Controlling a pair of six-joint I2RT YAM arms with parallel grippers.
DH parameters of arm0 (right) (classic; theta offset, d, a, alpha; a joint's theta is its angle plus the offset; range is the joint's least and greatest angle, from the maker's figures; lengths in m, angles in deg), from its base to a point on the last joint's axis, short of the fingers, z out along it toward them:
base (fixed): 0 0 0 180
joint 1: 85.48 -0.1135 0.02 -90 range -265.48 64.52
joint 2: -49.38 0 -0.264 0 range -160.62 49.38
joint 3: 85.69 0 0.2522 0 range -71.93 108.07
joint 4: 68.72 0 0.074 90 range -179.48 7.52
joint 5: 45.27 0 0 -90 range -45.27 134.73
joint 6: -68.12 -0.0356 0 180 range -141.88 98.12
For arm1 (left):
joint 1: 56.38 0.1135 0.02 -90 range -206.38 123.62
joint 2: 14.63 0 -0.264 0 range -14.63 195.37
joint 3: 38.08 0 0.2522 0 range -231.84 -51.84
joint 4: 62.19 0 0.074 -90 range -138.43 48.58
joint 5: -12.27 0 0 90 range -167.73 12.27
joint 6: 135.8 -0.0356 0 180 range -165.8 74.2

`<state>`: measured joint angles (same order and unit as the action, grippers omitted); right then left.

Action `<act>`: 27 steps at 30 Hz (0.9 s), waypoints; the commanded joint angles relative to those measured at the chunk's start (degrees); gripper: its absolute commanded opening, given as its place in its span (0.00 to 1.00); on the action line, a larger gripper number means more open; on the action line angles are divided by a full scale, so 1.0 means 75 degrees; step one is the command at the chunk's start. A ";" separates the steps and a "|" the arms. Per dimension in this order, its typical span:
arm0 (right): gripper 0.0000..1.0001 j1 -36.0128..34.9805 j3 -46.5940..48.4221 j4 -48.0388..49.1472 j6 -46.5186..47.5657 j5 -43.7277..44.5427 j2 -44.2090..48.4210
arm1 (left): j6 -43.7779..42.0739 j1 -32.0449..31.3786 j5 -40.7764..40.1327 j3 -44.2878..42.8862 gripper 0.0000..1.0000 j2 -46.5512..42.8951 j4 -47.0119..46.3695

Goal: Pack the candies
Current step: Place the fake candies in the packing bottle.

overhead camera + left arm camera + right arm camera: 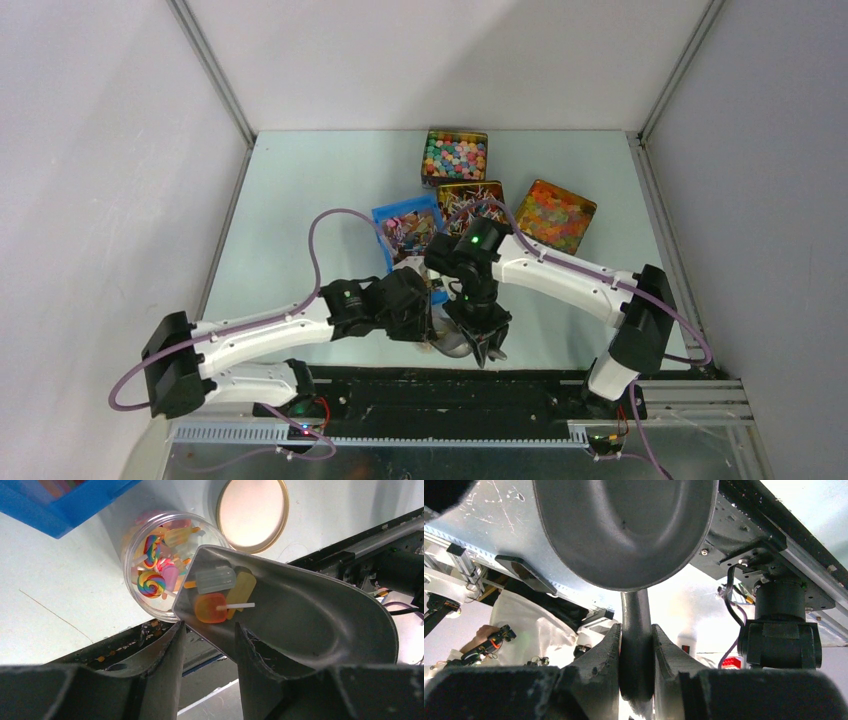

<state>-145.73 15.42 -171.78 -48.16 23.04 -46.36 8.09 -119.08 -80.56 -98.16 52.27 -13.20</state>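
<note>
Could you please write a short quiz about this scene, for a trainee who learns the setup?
1. Multiple choice: the right gripper is shut on A) a tin, B) the metal scoop, by its handle, C) a blue bin.
2. True or false: the clear jar is empty.
3. Short answer: where does the gold-rimmed lid lie?
Key: 1 B. 2 False, candies are in it. 3 On the table, beside the jar.

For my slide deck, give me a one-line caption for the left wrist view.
A metal scoop holding popsicle-shaped candies, tilted at the rim of an open clear jar, its lid lying beside.
</note>
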 commanded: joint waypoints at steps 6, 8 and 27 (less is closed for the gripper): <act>0.00 0.0037 0.0485 -0.0341 0.0066 -0.0053 0.0169 | -0.0183 -0.0101 0.0038 -0.0406 0.36 0.0082 -0.0085; 0.00 0.0080 0.0501 -0.0343 0.0057 0.0002 0.0187 | -0.0172 -0.0101 0.0038 -0.0415 0.35 0.0080 -0.0080; 0.00 0.0034 -0.0172 -0.0335 0.0201 -0.0107 0.0319 | -0.0181 -0.0197 -0.0124 -0.0636 0.48 0.0156 0.0212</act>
<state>-144.50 15.79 -173.16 -47.87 23.50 -46.16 7.11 -120.02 -80.54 -101.35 54.65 -12.07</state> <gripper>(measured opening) 0.248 0.453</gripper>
